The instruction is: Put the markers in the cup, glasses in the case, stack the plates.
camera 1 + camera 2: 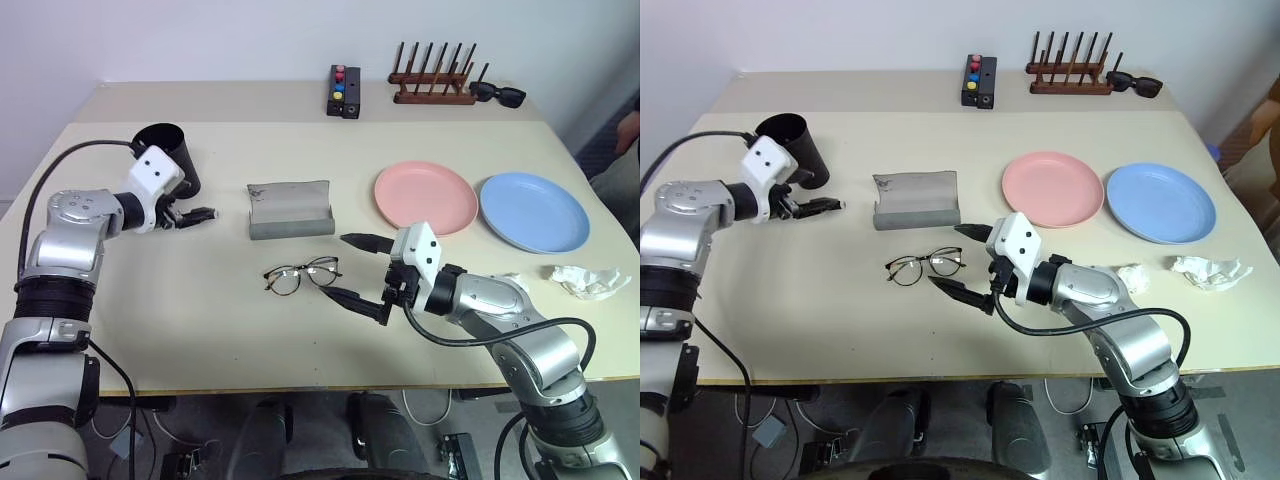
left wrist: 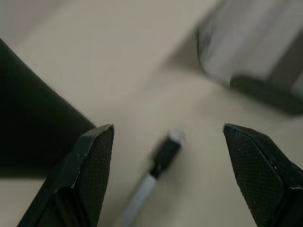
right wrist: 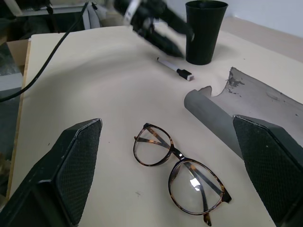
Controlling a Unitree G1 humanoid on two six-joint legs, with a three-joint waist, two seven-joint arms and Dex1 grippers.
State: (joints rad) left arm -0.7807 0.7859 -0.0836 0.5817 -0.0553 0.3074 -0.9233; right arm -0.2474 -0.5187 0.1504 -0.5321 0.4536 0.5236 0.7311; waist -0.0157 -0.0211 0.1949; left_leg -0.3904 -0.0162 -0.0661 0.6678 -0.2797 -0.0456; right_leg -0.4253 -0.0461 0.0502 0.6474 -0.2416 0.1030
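Note:
My left gripper (image 1: pixel 200 215) hangs open just above the table beside the black cup (image 1: pixel 170 155). Between and beyond its fingers lies a white marker with a black cap (image 2: pixel 156 170), also visible as the marker (image 3: pixel 174 67) near the cup's foot. The grey case (image 1: pixel 290 210) lies open mid-table. In front of it the thin-rimmed glasses (image 1: pixel 302 274) rest folded on the table. My right gripper (image 1: pixel 337 267) is open wide just right of the glasses, apart from them. The pink plate (image 1: pixel 425 197) and the blue plate (image 1: pixel 533 211) sit side by side on the right.
At the back stand a wooden peg rack (image 1: pixel 432 80), black sunglasses (image 1: pixel 497 94) and a black box with coloured buttons (image 1: pixel 345 90). Crumpled white paper (image 1: pixel 590 280) lies near the right edge. A person's arm (image 1: pixel 630 130) shows at the far right.

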